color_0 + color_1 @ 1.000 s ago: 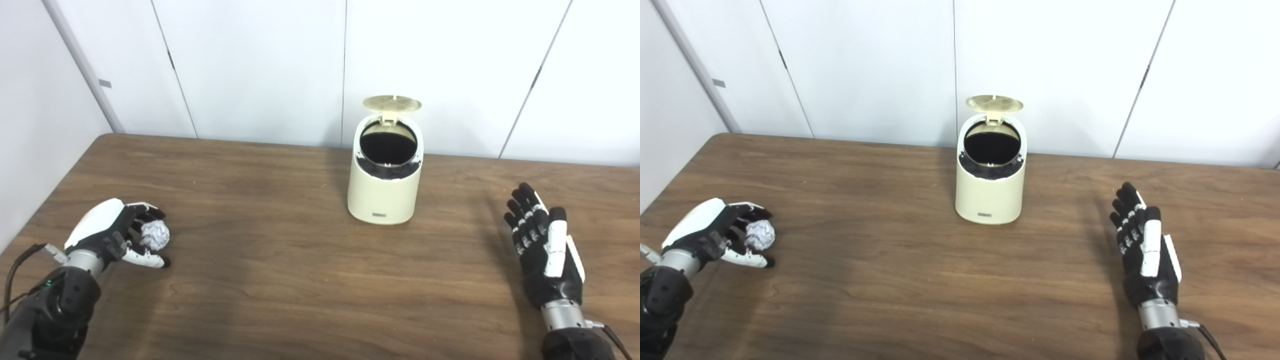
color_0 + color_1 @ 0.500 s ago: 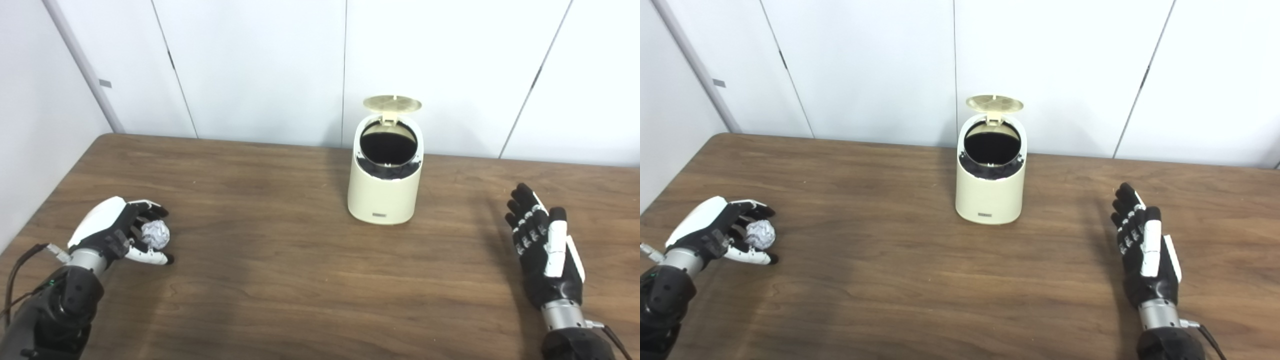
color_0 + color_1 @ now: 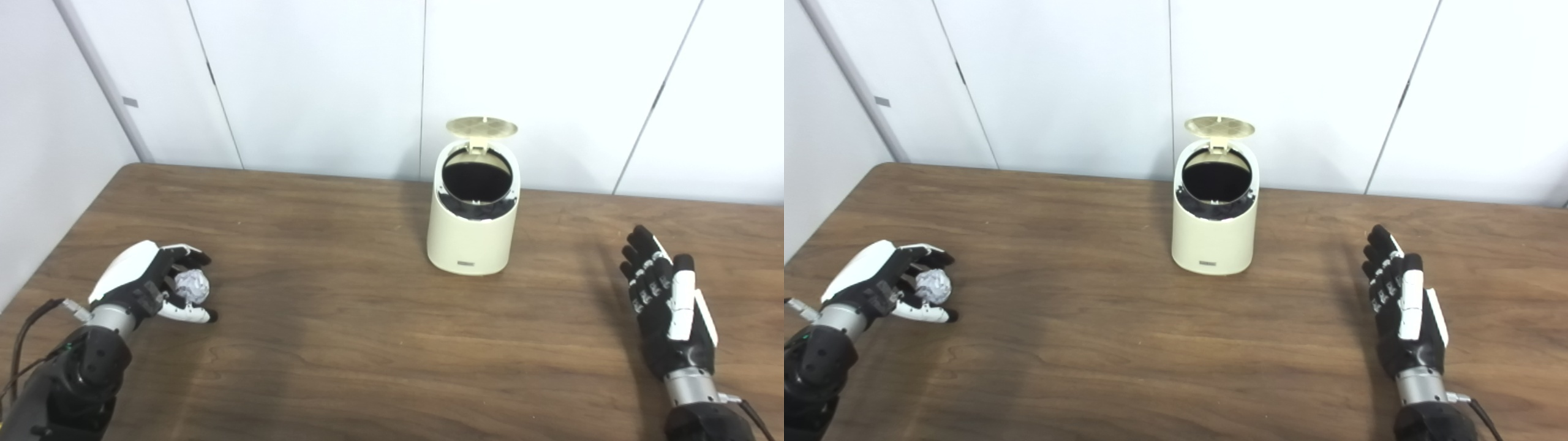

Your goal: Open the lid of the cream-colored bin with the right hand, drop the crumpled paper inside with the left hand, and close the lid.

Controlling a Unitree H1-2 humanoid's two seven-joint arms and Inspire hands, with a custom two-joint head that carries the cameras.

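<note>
Across the whole lower part of both views stretches a dark wood-grain worktop [image 3: 367, 343], backed by white wall panels [image 3: 318, 79] with thin dark seams. Toward the far edge, a little right of centre, stands the cream-colored bin [image 3: 471, 233], upright, with a small dark label low on its front. Its round lid [image 3: 481, 127] is tipped up and back on the rear hinge, so the dark mouth of the bin lies open toward the cameras; nothing can be made out inside the black interior

Low on the right, well apart from the bin, the right hand [image 3: 666, 312] is held well above the worktop, with its black fingers [image 3: 640, 257] stretched out straight and pointing away toward the wall, lying side by side, the thumb set slightly off to the side. It holds nothing

Low on the left, also well apart from the bin, the left hand [image 3: 147, 283] sits near the worktop with its white back turned up and to the left. Its fingers curl round the crumpled paper [image 3: 192, 286], a small pale grey-white ball cupped between the fingers above and the thumb below. Whether the paper also touches the wood cannot be told from either view
</note>
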